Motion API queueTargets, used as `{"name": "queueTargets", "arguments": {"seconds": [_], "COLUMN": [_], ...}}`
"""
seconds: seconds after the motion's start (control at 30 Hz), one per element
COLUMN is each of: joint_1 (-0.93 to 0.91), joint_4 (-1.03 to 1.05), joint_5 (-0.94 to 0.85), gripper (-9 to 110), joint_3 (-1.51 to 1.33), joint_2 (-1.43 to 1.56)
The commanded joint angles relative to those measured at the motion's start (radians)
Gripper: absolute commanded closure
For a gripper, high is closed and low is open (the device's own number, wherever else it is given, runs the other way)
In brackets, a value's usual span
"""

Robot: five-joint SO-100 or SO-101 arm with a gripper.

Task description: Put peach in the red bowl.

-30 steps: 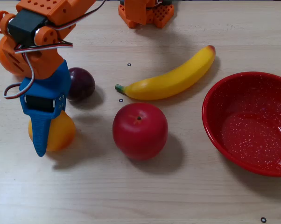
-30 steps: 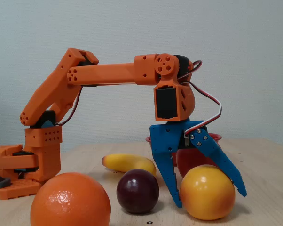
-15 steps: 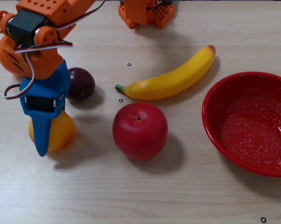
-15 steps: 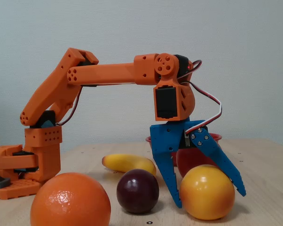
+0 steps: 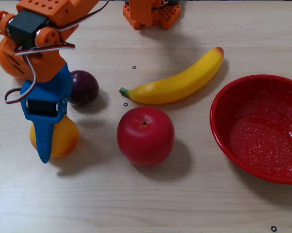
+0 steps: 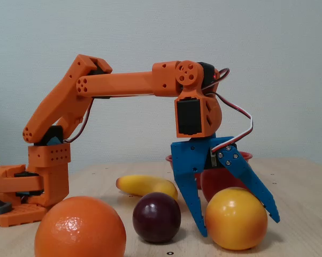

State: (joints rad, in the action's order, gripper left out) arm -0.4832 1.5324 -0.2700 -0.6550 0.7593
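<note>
From my station I see the peach on the wooden table, at the left side of the top-down fixed view and well apart from the red bowl, which stands at the right edge and is cut off there. The blue gripper points down over the peach with its fingers spread wide, one on each side of the fruit. In the side fixed view both fingers lie against or just beside the peach skin, but I cannot tell if they really press it; the peach rests on the table.

From above, the gripper body covers part of the peach, and only one finger is seen there. The orange is big and near the camera in the side view, cut by the lower edge; I cannot find it in the top-down view. The dark plum is slightly hidden behind the arm from above. The red apple lies in the middle, and in the side view it is mostly hidden behind the gripper. The banana lies between the arm base and the apple.

The table is pale wood with small black dots. Behind it stands a plain light grey-blue wall.
</note>
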Motion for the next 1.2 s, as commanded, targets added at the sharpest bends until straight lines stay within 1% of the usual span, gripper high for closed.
{"name": "queueTargets", "arguments": {"seconds": [0.0,0.43,0.73,1.0,1.17], "joint_1": [0.005,0.006,-0.002,-0.005,-0.009], "joint_4": [-0.021,0.041,0.071,0.055,0.031], "joint_5": [-0.029,0.014,0.035,0.035,0.038], "gripper": [102,102,102,102,102], "joint_3": [0.081,0.078,0.054,-0.020,-0.124], "joint_2": [0.089,0.213,0.360,0.514,0.637]}}
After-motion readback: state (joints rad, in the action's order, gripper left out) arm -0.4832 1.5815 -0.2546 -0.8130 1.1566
